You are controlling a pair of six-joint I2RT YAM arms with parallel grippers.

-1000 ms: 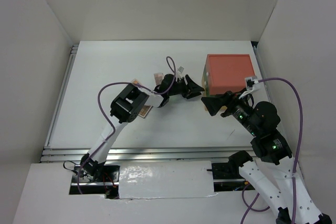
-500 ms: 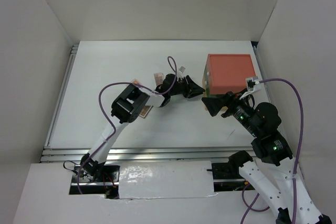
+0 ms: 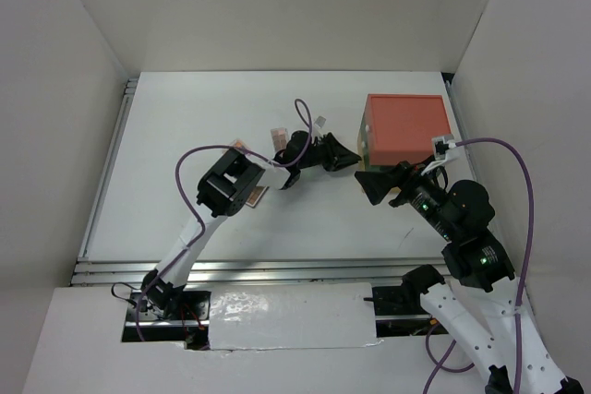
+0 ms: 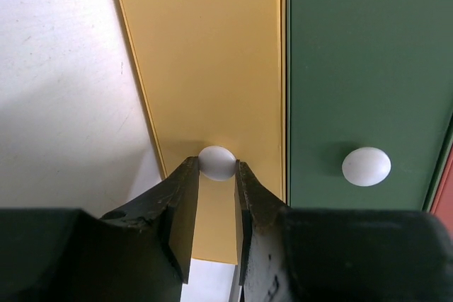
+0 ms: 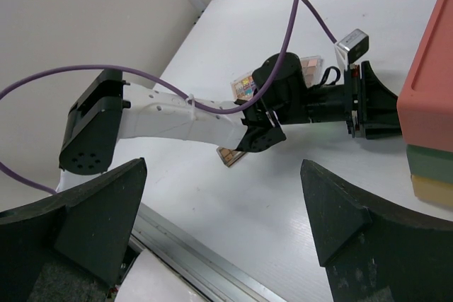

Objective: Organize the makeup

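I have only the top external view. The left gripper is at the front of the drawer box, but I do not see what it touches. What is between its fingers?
Observer: In the left wrist view, the left gripper is closed on the white knob of the yellow drawer.
Operator: Is the drawer beside it touched too?
Observer: No. The green drawer sits right next to it, and the second knob on it is free.
Operator: Does the right gripper carry something?
Observer: No. The right wrist view shows the right gripper wide open with nothing between its fingers.
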